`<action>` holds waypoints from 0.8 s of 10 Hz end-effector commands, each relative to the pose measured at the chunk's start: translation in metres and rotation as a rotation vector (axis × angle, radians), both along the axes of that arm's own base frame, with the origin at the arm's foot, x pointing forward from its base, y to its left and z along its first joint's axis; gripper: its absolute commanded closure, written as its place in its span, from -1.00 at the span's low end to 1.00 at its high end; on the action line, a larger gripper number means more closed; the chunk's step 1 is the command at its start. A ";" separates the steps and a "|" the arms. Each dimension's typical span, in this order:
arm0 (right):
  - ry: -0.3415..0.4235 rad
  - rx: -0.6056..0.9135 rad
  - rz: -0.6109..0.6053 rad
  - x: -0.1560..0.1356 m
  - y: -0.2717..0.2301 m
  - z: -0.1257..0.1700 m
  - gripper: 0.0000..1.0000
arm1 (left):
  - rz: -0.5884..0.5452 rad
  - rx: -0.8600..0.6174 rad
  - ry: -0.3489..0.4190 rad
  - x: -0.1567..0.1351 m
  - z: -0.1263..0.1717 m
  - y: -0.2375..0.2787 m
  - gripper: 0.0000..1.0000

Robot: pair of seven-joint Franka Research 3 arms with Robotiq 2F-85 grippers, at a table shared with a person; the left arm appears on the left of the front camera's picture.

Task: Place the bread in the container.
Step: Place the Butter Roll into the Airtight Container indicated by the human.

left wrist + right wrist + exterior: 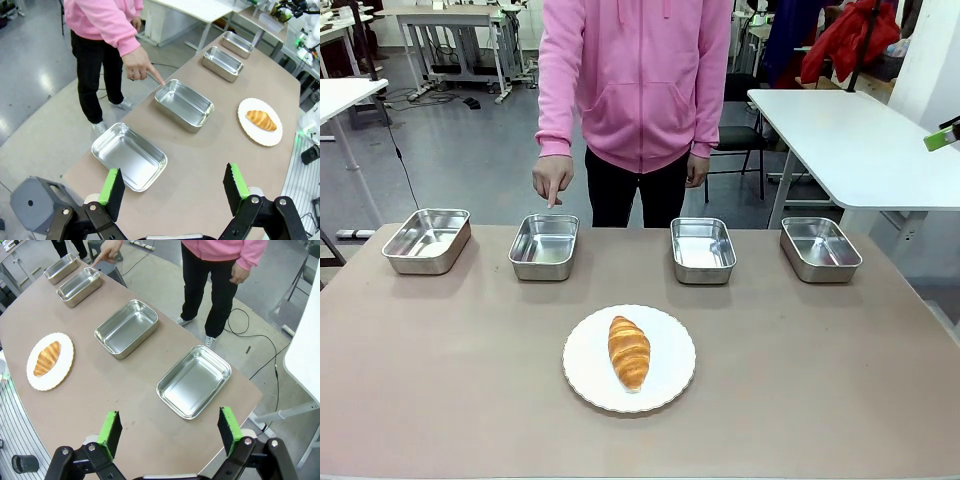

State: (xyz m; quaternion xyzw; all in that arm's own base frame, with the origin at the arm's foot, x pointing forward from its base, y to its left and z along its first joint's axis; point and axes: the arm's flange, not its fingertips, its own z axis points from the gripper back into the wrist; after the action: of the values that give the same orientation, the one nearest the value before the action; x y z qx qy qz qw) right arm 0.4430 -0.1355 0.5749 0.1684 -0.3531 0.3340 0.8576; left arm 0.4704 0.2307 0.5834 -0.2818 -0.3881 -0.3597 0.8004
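The bread (pixel 629 352), a golden-brown croissant, lies on a round white plate (pixel 585 370) at the middle front of the table. The person's hand (pixel 552 180) points a finger down at the far rim of the container (pixel 544 245), the second steel pan from the left, which holds nothing. From the left wrist I see the bread (pixel 260 120), the container (pixel 184 104) and the pointing hand (pixel 142 67); my left gripper (pixel 173 190) hangs open above the table's left end. My right gripper (pixel 169 430) hangs open above the right end, far from the bread (pixel 46 358) and container (pixel 79 286).
Three look-alike steel pans stand in the same far row: far left (pixel 427 240), right of centre (pixel 703 249) and far right (pixel 820 248). The person in a pink hoodie stands at the far edge. A white table (pixel 860 140) stands behind on the right.
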 end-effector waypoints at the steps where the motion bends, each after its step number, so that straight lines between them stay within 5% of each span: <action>1: -0.008 0.010 0.005 0.001 0.001 0.001 -1.00 | -0.005 0.002 -0.005 0.000 0.000 0.000 -1.00; 8: -0.008 0.010 0.005 0.001 0.001 0.001 -1.00 | -0.005 0.002 -0.005 0.000 0.000 0.000 -1.00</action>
State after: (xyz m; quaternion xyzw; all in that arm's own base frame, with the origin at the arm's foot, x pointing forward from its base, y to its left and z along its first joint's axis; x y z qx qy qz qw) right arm 0.4429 -0.1355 0.5748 0.1686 -0.3529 0.3340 0.8576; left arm 0.4704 0.2307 0.5834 -0.2818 -0.3881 -0.3597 0.8004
